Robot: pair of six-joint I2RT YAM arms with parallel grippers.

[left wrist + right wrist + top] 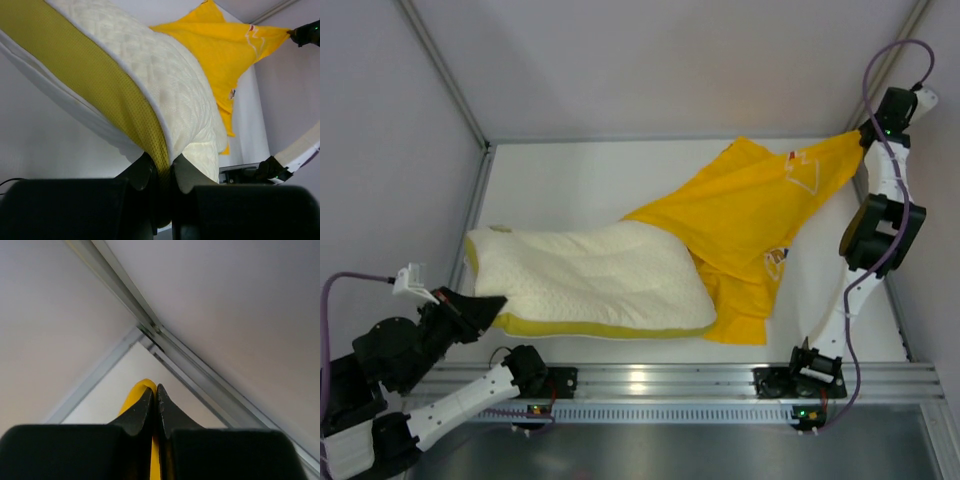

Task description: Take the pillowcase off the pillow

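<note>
**A robot test cell, probably in a lab**

This is an enclosed work cell, not a lived-in room. Plain white panels wall in a bare white table, joined at the corners by aluminium struts. Along the near edge runs a slotted aluminium rail with two robot arms bolted to it, the left arm and the right arm, which trails a loose cable. The only household goods are a pillow and a pillowcase. What lies beyond the panels is hidden, so a laboratory is probable, not certain.
</note>
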